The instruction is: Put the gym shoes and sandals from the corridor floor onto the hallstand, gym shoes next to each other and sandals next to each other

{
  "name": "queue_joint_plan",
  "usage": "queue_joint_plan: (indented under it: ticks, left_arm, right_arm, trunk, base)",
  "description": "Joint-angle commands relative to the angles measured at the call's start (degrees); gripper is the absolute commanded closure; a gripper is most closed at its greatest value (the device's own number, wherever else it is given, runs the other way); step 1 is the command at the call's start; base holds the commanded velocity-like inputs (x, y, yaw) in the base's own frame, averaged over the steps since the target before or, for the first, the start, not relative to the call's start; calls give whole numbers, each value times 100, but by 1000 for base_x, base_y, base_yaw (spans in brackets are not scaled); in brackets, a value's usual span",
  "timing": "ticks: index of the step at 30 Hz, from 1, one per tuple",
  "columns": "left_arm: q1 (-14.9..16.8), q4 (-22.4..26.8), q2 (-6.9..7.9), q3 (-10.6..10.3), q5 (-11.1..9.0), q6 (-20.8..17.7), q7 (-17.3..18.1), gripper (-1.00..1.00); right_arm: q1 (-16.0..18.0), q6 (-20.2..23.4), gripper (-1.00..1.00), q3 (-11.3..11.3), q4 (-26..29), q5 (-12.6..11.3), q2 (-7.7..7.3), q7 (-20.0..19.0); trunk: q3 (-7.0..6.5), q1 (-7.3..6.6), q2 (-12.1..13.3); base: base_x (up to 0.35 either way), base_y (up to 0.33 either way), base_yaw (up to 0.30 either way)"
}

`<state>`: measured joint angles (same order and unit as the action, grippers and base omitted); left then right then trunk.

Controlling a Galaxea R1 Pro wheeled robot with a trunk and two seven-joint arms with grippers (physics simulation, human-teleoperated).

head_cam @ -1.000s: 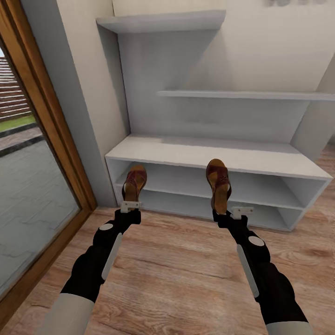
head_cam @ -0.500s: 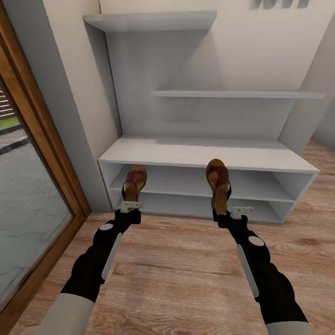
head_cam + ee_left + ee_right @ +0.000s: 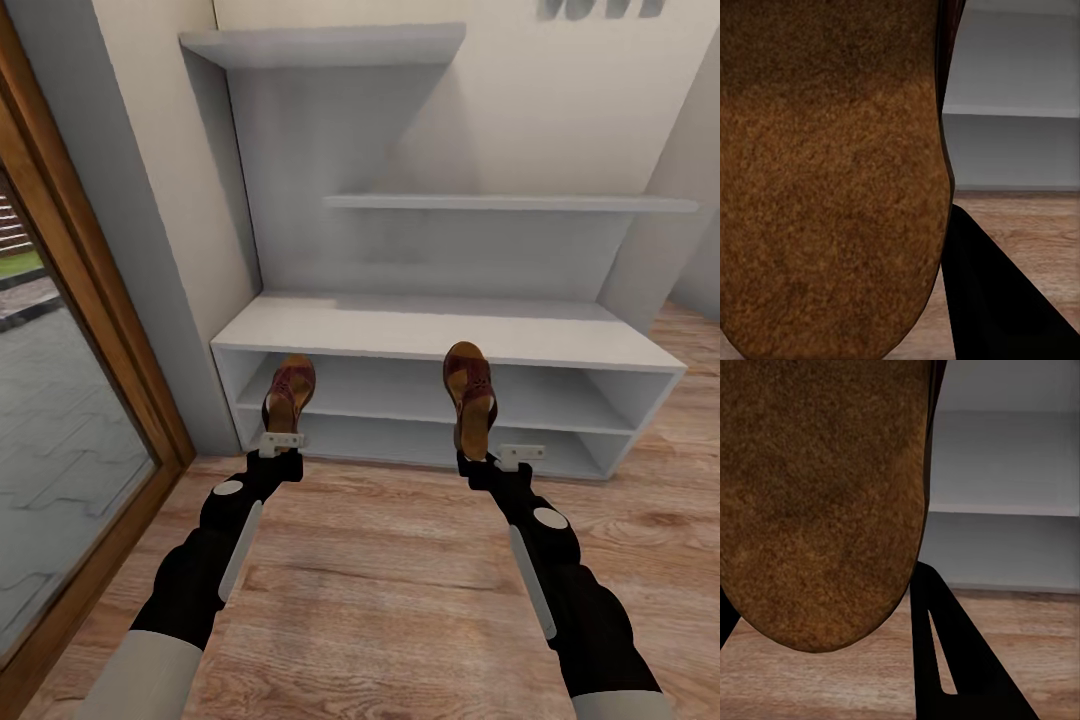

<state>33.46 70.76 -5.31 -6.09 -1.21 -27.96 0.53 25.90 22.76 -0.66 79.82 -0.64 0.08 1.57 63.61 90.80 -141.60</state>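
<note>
Head view. The hallstand is seen ahead against the far wall, its bench top and two open shelf levels bare. A wooden door frame and glazing are seen at the left; the corridor floor lies in the foreground. The left gripper is closed on the heel end of the left sandal, held toe-forward above the floor, just short of the rack's left front. The right gripper is closed likewise on the right sandal, near the rack's middle. The two sandals are held well apart. The gym shoes are not itemised here.

Left wrist view. The left sandal's brown sole is seen close, with shelf edges and floor beyond.

Right wrist view. The right sandal's sole is seen likewise, with a dark finger alongside it.

Risks, as judged: a toe could be caught on the bench's front edge if the sandals are advanced too low; the left one could be set too near the rack's left end; the pair could be left apart unless brought together.

Open room: the bench top is wide and unobstructed; the shelf openings are lower and tighter.
</note>
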Motion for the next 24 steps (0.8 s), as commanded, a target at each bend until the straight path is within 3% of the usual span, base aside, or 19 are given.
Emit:
queue_joint_plan:
  ticks: [1, 10, 12, 14, 15, 16, 17, 19, 20, 24]
  left_arm:
    - [2, 8, -1, 3, 6, -34, 17, 100]
    - [2, 8, 8, 7, 6, -36, 17, 100]
    - [2, -5, 6, 5, 6, -39, 17, 100]
    - [2, -114, 5, 4, 6, -42, 17, 100]
    - [2, -199, 4, 3, 6, -42, 17, 100]
    - [2, -322, 4, 3, 6, -43, 17, 100]
    - [2, -356, 4, 3, 6, -43, 17, 100]
    - [2, -469, 4, 3, 6, -46, 17, 100]
    - [2, -593, 4, 3, 11, -49, 17, 100]
    - [2, -991, 4, 3, 23, -51, 17, 100]
  right_arm:
    - [3, 36, 100, 2, 8, -24, 1, 30]
    - [3, 36, 100, -110, 29, -39, -5, 38]
    - [3, 36, 100, -218, 47, -39, -11, 34]
    - [-9, 36, 100, -545, 64, -40, -20, 15]
    - [-14, 36, 100, -845, 69, -40, -22, 7]
    - [-19, 36, 100, -1529, 73, -47, -24, -8]
    - [-20, 37, 100, -1805, 74, -51, -24, -18]
    - [-22, 49, 100, -3004, 121, -61, -25, -178]
    - [-23, 72, 100, -3882, 265, -64, -30, -469]
    - [-24, 305, 100, -6027, 505, -59, -123, -1099]
  trunk:
    - [5, -1, -2]
    - [5, -1, -2]
    - [5, -1, -2]
    - [5, -1, -2]
    - [5, -1, -2]
    - [5, -1, -2]
    - [5, -1, -2]
    - [5, -1, -2]
    - [5, -1, -2]
    - [5, -1, -2]
  base:
    - [0, 0, 0]
    - [0, 0, 0]
    - [0, 0, 0]
    - [0, 0, 0]
    - [0, 0, 0]
    - [0, 0, 0]
    - [0, 0, 0]
    - [0, 0, 0]
    - [0, 0, 0]
    - [0, 0, 0]
